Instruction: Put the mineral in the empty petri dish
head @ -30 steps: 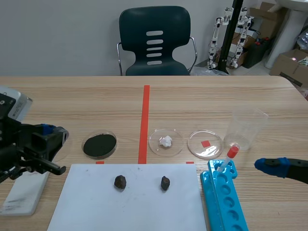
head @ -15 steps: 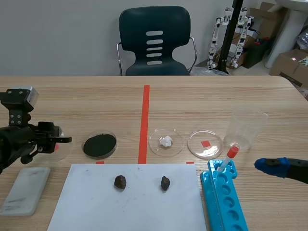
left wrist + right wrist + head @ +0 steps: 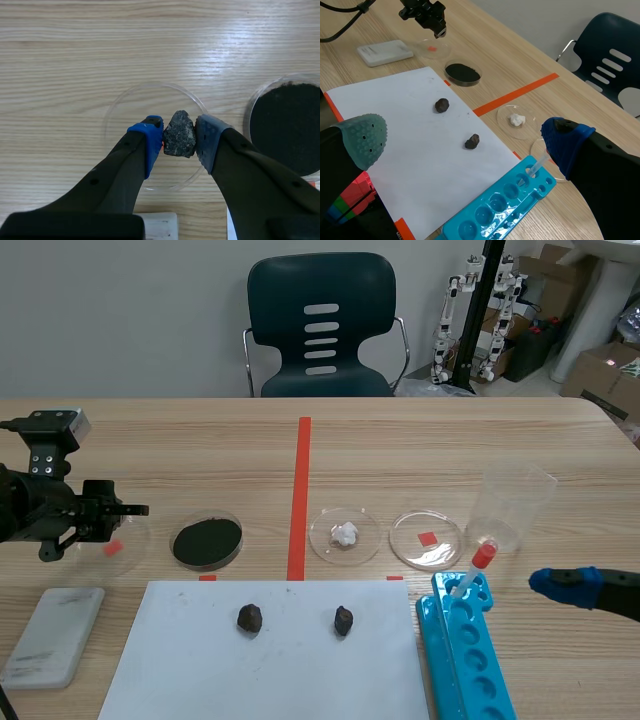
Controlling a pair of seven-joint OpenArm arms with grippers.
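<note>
In the scene view, my left gripper [image 3: 125, 512] hangs over the empty petri dish [image 3: 140, 540] at the far left of the table. From here I cannot see the mineral in it. The right gripper [image 3: 565, 585] is well apart on the other side, beside the blue tray [image 3: 465, 650], so the left arm is the one for this job.

In the left wrist view, the left gripper [image 3: 178, 137] is squeezed tight on the mineral [image 3: 179, 131]. The mineral's long side runs forward, the same way the fingers point. The empty petri dish [image 3: 120, 107] lies right under it, and the mineral sits over the half of the dish near the dish of black powder [image 3: 287, 125]. So the way to go is straight down. How high the mineral is above the glass, I can't really tell from this view.

In the right wrist view, the right gripper [image 3: 465, 137] is spread wide and holds nothing. Far ahead of it I see the left gripper [image 3: 427, 12] above the empty petri dish [image 3: 434, 48].

A second ago my left gripper was higher and closer to me, over the white slab [image 3: 55, 635]. Now it has moved out over the dish. The right arm has not moved.
</note>
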